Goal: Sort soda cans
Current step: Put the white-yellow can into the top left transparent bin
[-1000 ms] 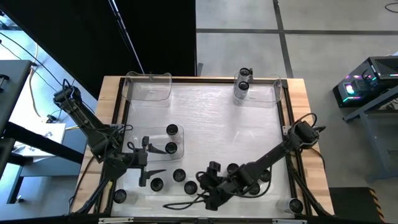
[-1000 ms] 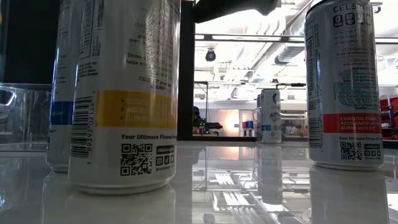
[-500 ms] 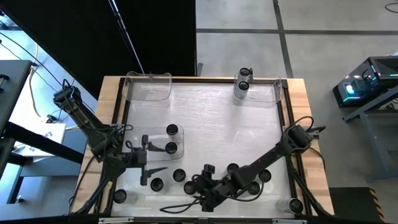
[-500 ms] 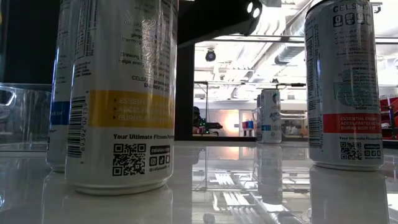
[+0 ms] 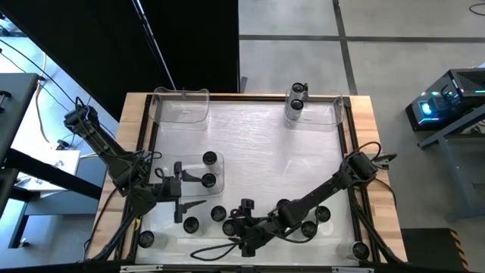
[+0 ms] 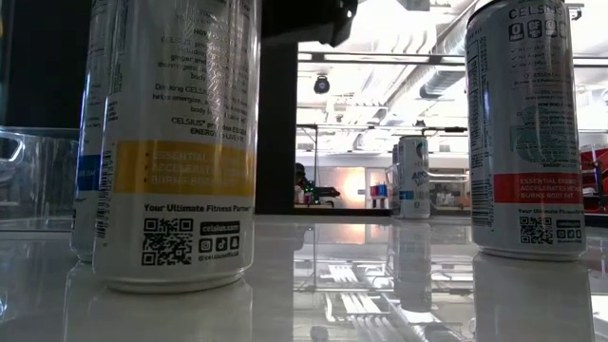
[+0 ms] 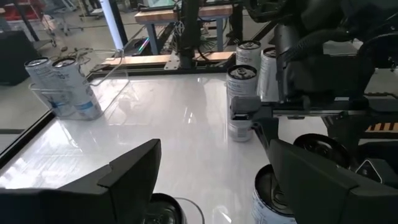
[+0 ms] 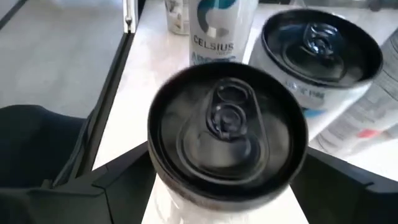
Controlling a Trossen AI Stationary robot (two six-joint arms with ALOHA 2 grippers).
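**Right gripper straddles a can at the near edge of the table**

You are looking down on a white table (image 5: 250,136) framed in wood. The soda cans (image 5: 220,214) stand upright, mostly in a loose cluster along the near edge, so each dark top faces the overhead camera and can be approached from above. Two more cans sit inside a clear tray (image 5: 324,112) at the far right corner, which suggests that tray is one sorting bin. A second clear tray (image 5: 180,105) at the far left corner holds nothing yet.

Your right gripper (image 5: 244,224) reaches low across the near edge into the cluster. In the right wrist view a can top (image 8: 228,124) fills the space between its two fingers, which stand spread wide on either side. I cannot tell whether they touch the can's sides, so treat this as lined up for a grasp, not a hold.

Your left gripper (image 5: 182,196) waits at the left side, fingers apart, with nothing between them, just beside two cans standing in a third clear tray (image 5: 220,173).
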